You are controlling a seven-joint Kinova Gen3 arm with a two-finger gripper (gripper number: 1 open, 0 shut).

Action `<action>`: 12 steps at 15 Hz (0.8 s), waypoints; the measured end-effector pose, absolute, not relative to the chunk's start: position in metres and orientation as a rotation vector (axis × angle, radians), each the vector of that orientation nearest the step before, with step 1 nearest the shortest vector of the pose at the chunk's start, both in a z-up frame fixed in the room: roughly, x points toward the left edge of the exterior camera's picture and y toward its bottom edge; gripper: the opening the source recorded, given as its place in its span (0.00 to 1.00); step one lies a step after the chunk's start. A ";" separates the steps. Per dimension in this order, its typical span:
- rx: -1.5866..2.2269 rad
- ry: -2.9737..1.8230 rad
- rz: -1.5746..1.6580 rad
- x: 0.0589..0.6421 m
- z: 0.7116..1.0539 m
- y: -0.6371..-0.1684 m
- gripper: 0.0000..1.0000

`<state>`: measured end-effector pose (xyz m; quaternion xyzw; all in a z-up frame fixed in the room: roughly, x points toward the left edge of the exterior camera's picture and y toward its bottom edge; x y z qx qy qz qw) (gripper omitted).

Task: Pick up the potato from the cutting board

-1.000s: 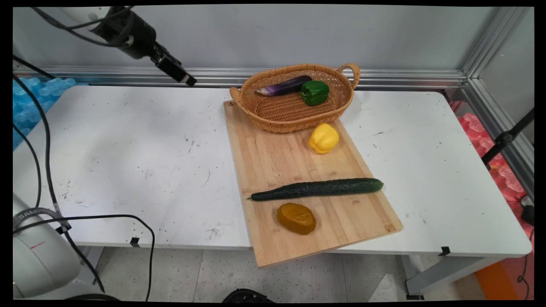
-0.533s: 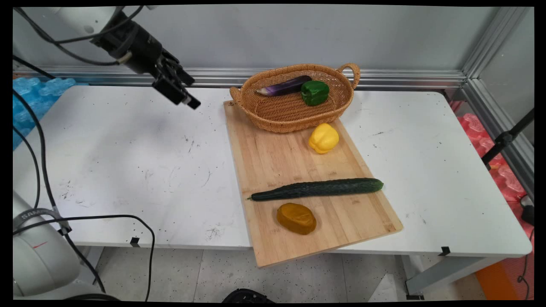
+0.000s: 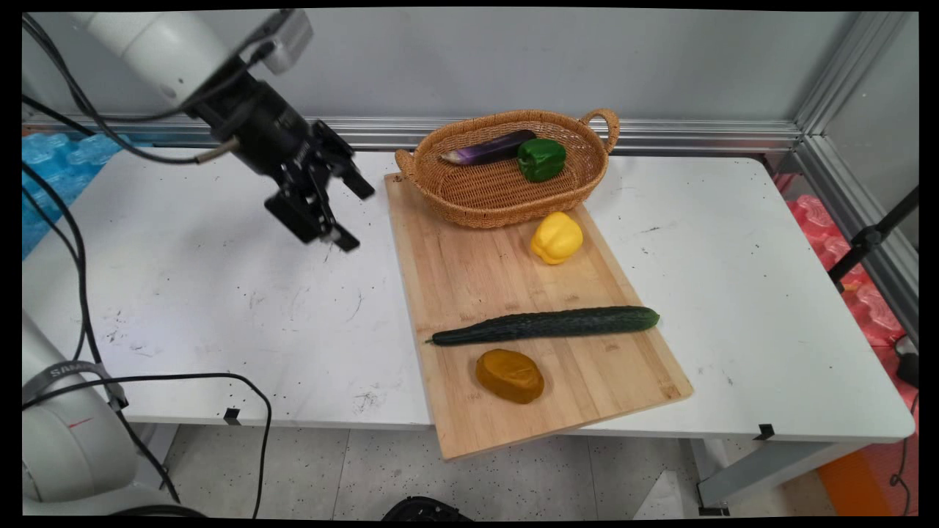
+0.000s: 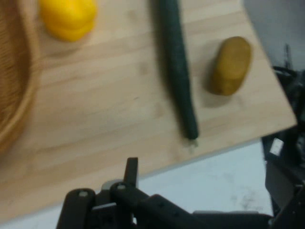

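The black two-finger gripper [image 3: 351,218] hangs above the white table [image 3: 220,293], just off the left edge of the pale bamboo cutting board [image 3: 469,286], with its fingers spread apart and nothing between them. It touches nothing. Nearest to it is the board's far left corner.

The long dark green cucumber [image 3: 546,325] lies across the board's near half, its long axis running from the left edge to the right edge, the thin tip at the left edge, on the gripper's side. The brown potato-shaped lump [image 3: 509,375] sits just beside it toward the near edge. The yellow bell pepper [image 3: 557,237] rests near the board's right edge.

The oval woven wicker basket [image 3: 440,187] stands on the board's far end. In it lie a purple eggplant [image 3: 488,147] and a green bell pepper [image 3: 542,158], touching.
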<state>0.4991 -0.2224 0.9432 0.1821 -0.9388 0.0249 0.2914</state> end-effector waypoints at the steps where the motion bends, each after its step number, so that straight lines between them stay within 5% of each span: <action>1: 0.424 -2.510 0.048 0.490 0.939 -0.221 1.00; 12: -0.022 -2.550 -0.039 0.380 0.880 -0.227 1.00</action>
